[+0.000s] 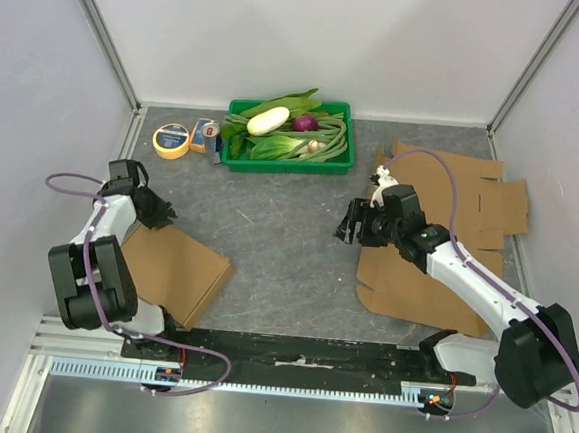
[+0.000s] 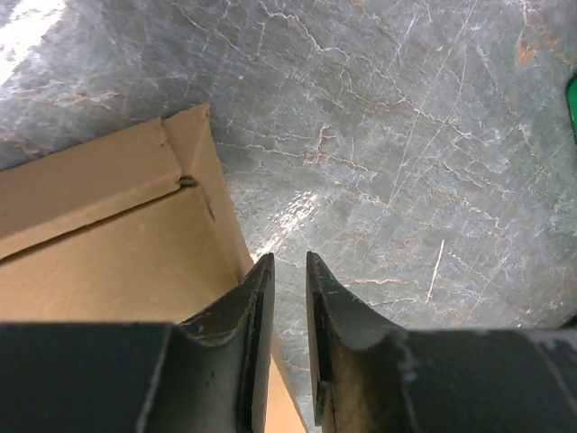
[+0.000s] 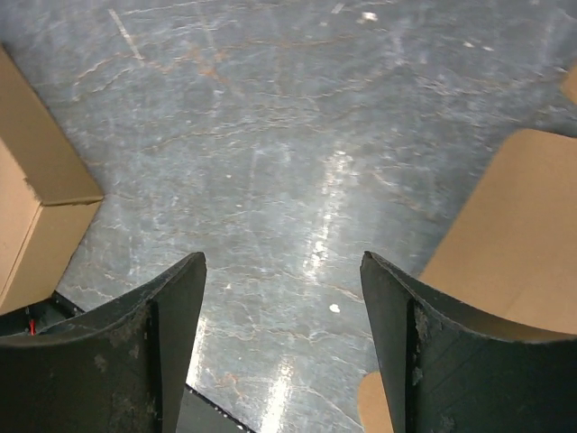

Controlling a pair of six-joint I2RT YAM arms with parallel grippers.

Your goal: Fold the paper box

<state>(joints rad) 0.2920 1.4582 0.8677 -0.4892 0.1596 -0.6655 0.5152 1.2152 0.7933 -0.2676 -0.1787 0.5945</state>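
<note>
The paper box (image 1: pixel 173 268) is a brown cardboard piece lying flat at the near left of the table. My left gripper (image 1: pixel 162 209) sits at its far corner. In the left wrist view the box (image 2: pixel 108 225) fills the left side, with a crease and a corner flap. There my left gripper (image 2: pixel 287 258) has its jaws a narrow gap apart; the box's edge runs under that gap, and I cannot see whether it is pinched. My right gripper (image 1: pixel 350 226) hangs open over bare table (image 3: pixel 284 259), nothing between its fingers.
Flat cardboard sheets (image 1: pixel 425 282) lie under and behind the right arm, one edge showing in the right wrist view (image 3: pixel 514 225). A green tray (image 1: pixel 340 166) of vegetables, a yellow tape roll (image 1: pixel 171 140) and a can (image 1: pixel 212 140) stand at the back. Walls close three sides.
</note>
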